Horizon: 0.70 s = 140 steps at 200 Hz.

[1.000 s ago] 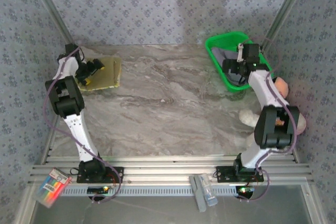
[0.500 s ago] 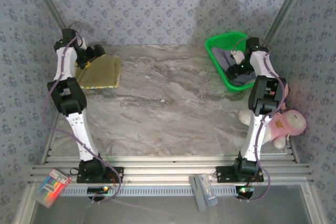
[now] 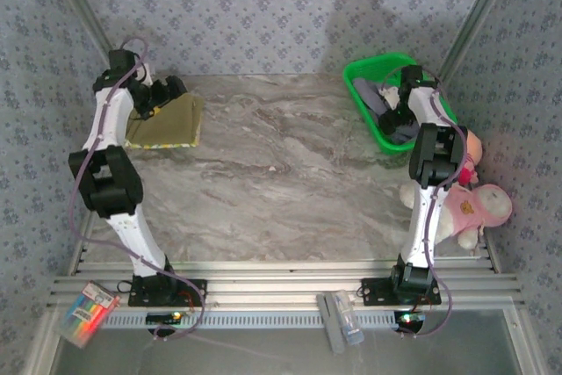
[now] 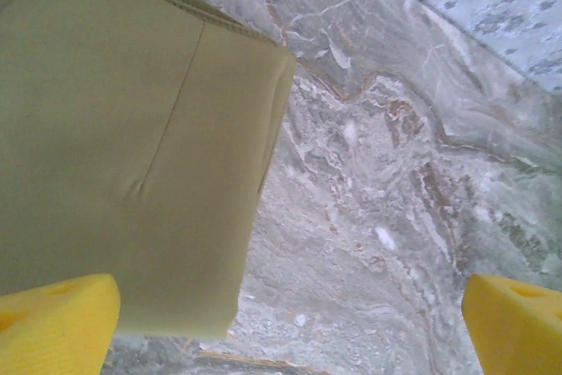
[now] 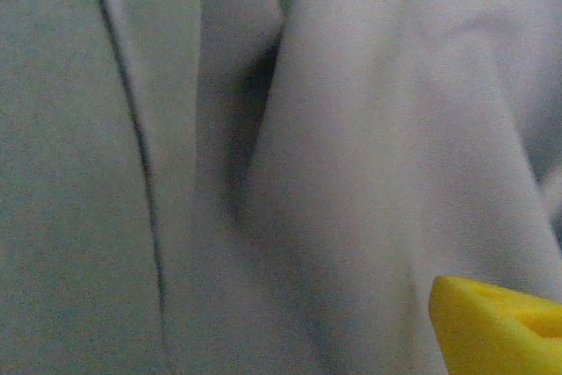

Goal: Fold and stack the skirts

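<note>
Right gripper (image 3: pixel 399 116) is sinking deeper onto the green basket's (image 3: pixel 358 72) grey-lavender skirt (image 5: pixel 351 173). Its jaws are wide open and starting to close, and it is risking snagging the basket.

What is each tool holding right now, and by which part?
Left tool: nothing; it is open above the olive skirt. Right tool: inside the green basket, against the grey skirt; it is not gripping yet.
</note>
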Each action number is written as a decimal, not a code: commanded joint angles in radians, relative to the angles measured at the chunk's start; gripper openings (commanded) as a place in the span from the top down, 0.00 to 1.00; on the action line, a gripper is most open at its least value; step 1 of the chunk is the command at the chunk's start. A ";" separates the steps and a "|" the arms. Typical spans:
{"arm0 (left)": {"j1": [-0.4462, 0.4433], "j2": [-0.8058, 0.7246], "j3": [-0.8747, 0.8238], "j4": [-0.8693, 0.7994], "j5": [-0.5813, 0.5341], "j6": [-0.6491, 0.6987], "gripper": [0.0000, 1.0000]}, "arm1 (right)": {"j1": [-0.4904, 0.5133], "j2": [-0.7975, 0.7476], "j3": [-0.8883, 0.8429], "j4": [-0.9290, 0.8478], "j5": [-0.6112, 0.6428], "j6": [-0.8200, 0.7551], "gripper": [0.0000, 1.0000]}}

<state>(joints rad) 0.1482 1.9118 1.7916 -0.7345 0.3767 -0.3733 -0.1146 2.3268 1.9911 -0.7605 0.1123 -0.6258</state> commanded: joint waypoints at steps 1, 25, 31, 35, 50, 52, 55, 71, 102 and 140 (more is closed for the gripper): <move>-0.002 -0.111 -0.121 0.162 0.035 -0.088 0.00 | 0.014 -0.007 -0.033 0.113 0.090 0.023 0.21; -0.004 -0.217 -0.254 0.236 0.058 -0.128 0.01 | 0.026 -0.043 -0.086 0.232 0.181 0.018 0.43; -0.003 -0.238 -0.280 0.245 0.063 -0.132 0.00 | 0.030 -0.058 -0.101 0.259 0.199 0.017 0.51; -0.003 -0.252 -0.296 0.249 0.065 -0.134 0.00 | 0.033 -0.071 -0.111 0.280 0.214 0.020 0.57; -0.003 -0.294 -0.340 0.255 0.069 -0.139 0.00 | 0.037 -0.122 -0.152 0.382 0.281 0.023 0.78; -0.003 -0.299 -0.344 0.256 0.070 -0.139 0.01 | 0.038 -0.129 -0.156 0.397 0.289 0.024 0.81; -0.003 -0.306 -0.352 0.256 0.070 -0.139 0.00 | 0.038 -0.144 -0.165 0.423 0.311 0.026 0.85; -0.003 -0.339 -0.380 0.255 0.074 -0.139 0.00 | 0.041 -0.195 -0.176 0.494 0.370 0.046 0.99; -0.003 -0.381 -0.405 0.254 0.082 -0.141 0.00 | 0.047 -0.298 -0.153 0.537 0.437 0.151 1.00; -0.004 -0.390 -0.408 0.271 0.101 -0.163 0.00 | 0.106 -0.433 -0.119 0.511 0.359 0.217 1.00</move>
<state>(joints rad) 0.1482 1.5501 1.3865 -0.5079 0.4431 -0.5148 -0.0605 2.0098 1.8210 -0.2935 0.4908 -0.4801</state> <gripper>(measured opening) 0.997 0.087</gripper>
